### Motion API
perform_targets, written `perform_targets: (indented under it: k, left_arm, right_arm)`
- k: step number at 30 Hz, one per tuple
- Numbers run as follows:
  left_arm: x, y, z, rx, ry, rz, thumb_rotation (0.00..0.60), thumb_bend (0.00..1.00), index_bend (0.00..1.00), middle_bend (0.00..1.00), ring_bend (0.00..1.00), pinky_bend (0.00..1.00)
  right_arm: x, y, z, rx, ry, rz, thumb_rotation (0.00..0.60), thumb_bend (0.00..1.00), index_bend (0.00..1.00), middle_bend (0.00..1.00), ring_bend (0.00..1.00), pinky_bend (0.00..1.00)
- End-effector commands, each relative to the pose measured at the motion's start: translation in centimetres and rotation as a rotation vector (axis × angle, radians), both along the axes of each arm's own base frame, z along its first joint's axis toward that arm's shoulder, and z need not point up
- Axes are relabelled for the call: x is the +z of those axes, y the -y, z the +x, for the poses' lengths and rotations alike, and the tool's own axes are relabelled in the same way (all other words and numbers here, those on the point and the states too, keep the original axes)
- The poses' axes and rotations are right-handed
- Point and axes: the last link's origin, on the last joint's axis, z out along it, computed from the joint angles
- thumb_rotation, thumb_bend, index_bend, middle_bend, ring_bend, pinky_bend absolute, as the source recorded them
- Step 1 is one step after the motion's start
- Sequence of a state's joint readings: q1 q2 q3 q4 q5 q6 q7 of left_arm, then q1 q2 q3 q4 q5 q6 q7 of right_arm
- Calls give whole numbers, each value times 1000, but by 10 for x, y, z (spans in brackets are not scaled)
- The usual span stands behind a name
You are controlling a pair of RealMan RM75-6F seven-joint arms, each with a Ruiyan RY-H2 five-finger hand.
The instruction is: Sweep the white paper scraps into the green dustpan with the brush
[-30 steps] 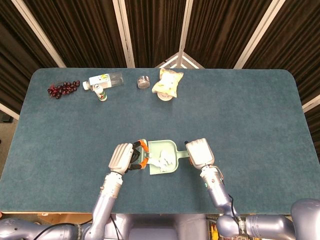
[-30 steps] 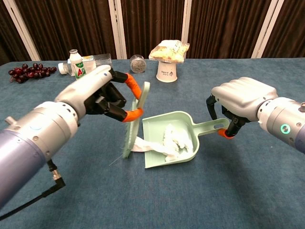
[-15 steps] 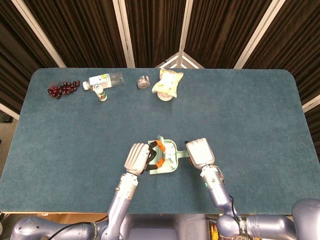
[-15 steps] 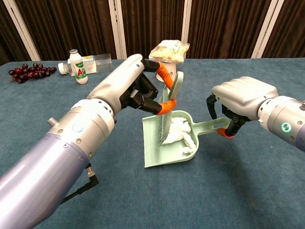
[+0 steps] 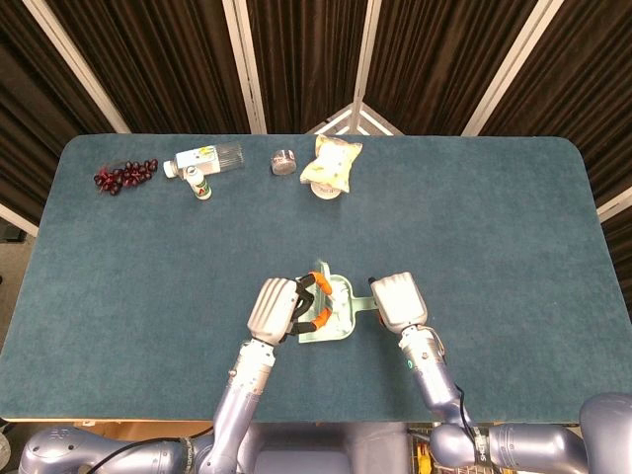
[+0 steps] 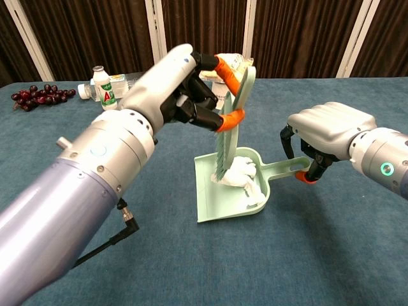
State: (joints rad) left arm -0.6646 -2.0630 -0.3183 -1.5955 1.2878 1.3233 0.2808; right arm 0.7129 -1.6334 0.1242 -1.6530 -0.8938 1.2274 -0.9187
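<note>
The green dustpan (image 6: 217,197) (image 5: 339,330) lies on the blue table with white paper scraps (image 6: 244,173) piled at its back wall. My left hand (image 6: 191,89) (image 5: 276,310) grips the pale green brush (image 6: 231,121), held upright with its bristles down inside the pan, touching the scraps. My right hand (image 6: 328,137) (image 5: 396,301) holds the dustpan's handle (image 6: 290,167) at the right. In the head view the scraps are mostly hidden by my left hand and the brush.
Along the far edge stand dark grapes (image 5: 123,175), a clear bottle (image 5: 212,156) and a small white bottle (image 5: 198,182), a little jar (image 5: 284,160) and a paper cup with a snack bag (image 5: 331,162) on it.
My left hand carried the brush from the pan's left mouth into the pan, pushing the scraps to its back wall, and has lifted slightly. The right hand shifted a little right with the handle.
</note>
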Motion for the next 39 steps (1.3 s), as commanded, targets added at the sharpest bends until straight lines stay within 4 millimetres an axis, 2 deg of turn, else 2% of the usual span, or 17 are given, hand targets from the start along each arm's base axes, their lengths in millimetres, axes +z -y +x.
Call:
perform_targets:
  k: [1,9,20,22,25,27,29,35,39]
  left_arm:
    - [10,-2,2,-9,9,15,600,663,806,1000,999,1000]
    - [32,-10,-6,-24,-32,43,600,658,806,1000,999,1000]
    - [53,-21,-39,16,-135,65,600,658,806,1000,1000,1000]
    - [58,-23,-44,20,-153,76,600,657,806,1000,1000,1000]
    - [65,-27,-50,36,-156,83,600,658,806,1000,1000,1000]
    - [68,-28,-52,41,-156,88,600,658,806,1000,1000,1000]
    - [72,-30,-54,45,-159,93,600,658,806,1000,1000,1000]
    - [79,-30,-58,50,-174,101,600,658,806,1000,1000,1000]
    - [83,-26,-62,38,-211,104,600,658,807,1000,1000,1000]
  right_arm:
    - [1,0,0,0,-1,0,600,343,559,909,903,871]
    - [2,-2,0,-10,-4,3,600,343,559,909,903,871]
    - [0,-5,-5,-38,-25,27,600,343,549,908,903,871]
    - [0,-5,-5,-41,-30,29,600,343,448,908,903,871]
    - [-1,-5,-6,-43,-38,28,600,343,141,909,903,871]
    - [-2,-6,-6,-41,-46,29,600,344,30,909,903,871]
    - [-2,-7,-6,-43,-52,29,600,343,0,908,902,871]
    - [-1,-11,-9,-55,-71,22,600,343,0,909,884,871]
    - [8,-12,-10,-53,-76,1,600,343,0,909,875,871]
